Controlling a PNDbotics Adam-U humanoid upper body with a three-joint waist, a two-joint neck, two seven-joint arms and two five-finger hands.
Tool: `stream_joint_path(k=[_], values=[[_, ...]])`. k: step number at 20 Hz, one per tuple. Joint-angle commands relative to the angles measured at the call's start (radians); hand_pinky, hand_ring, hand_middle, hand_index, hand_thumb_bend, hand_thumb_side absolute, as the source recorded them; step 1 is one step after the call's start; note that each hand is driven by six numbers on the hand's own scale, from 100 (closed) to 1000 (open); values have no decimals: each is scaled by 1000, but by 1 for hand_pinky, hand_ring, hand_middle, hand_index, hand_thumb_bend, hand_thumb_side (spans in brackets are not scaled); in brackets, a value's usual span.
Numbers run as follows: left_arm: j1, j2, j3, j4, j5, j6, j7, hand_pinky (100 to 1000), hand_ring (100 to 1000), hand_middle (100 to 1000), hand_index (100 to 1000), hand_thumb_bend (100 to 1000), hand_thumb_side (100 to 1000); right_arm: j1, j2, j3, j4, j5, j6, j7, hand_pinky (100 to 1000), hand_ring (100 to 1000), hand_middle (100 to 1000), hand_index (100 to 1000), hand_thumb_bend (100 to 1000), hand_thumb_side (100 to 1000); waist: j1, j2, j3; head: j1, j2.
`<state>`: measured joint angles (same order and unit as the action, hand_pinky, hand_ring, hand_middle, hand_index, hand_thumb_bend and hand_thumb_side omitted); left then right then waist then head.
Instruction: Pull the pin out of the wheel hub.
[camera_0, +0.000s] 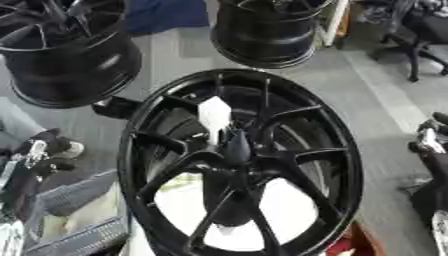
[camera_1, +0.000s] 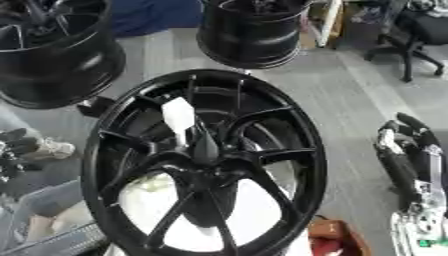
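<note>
While the black wheel hub (camera_0: 241, 165) fills the middle of your view, its spokes meet at a centre where the pin (camera_0: 216, 120) stands, a white faceted head on a white stem, leaning up and slightly left. Neither hand touches it. Your left hand (camera_0: 35, 160) sits at the left edge, well apart from the rim; you cannot tell whether its fingers are curled or straight. Your right hand (camera_1: 407, 150) hangs at the right edge, fingers (camera_1: 411, 122) relaxed and released, holding nothing. Two more black wheels stand far off, one at far left (camera_0: 66, 50), one at far centre (camera_0: 267, 32).
</note>
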<state>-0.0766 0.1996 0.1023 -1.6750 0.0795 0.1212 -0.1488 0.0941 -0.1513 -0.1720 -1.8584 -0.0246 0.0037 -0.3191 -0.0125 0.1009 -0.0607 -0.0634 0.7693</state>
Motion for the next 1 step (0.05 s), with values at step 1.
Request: stream_joint_path(k=[1], values=[[-12,5,1,-21,7,-2,6,593,819,707,846,100,713,-4,-3,-1,-11,10,-3,9,581,487,619,780,100,336,3,-11,-1,1,1]])
